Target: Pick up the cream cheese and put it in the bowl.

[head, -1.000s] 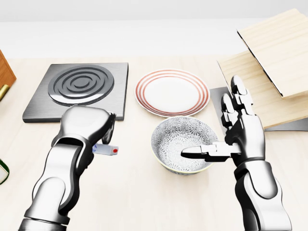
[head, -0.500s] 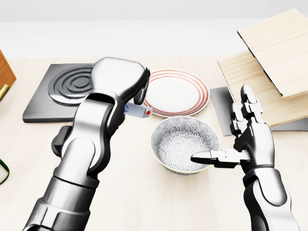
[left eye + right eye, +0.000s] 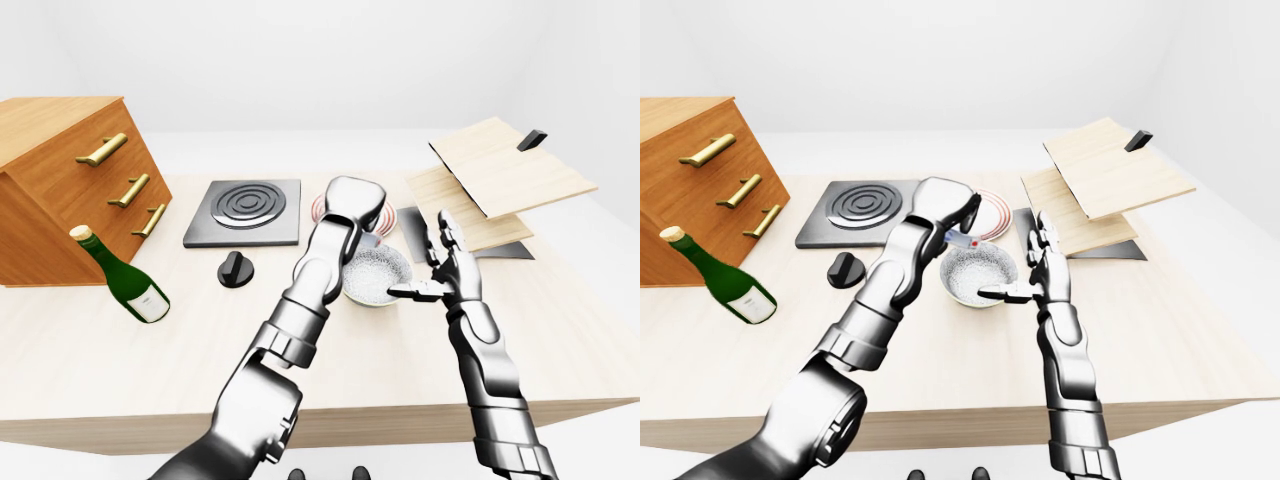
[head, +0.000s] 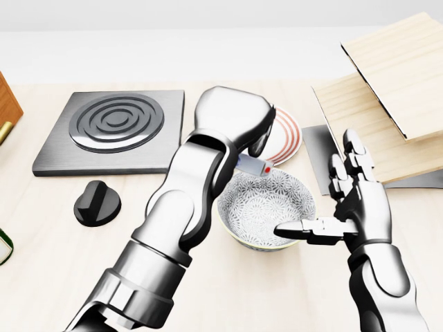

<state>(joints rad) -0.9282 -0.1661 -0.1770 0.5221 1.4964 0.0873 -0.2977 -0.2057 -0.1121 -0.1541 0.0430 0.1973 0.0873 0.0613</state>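
My left hand (image 4: 243,138) is shut on the cream cheese (image 4: 255,165), a small white box with a red dot on its end. It holds the box in the air over the top-left rim of the patterned bowl (image 4: 277,211), which stands on the table in the middle of the head view. My right hand (image 4: 349,200) is open to the right of the bowl, its thumb reaching over the bowl's right rim. The box also shows in the right-eye view (image 3: 962,239).
A red-rimmed plate (image 4: 285,138) lies above the bowl, partly behind my left hand. A hob (image 4: 114,128) and a black knob (image 4: 97,203) are at left. Wooden boards (image 4: 387,90) lie at right. A drawer cabinet (image 3: 70,180) and a green bottle (image 3: 125,277) stand far left.
My left hand has carried the cream cheese rightward, from the left of the plate to above the bowl's rim. The black knob is uncovered. My right hand has barely moved.
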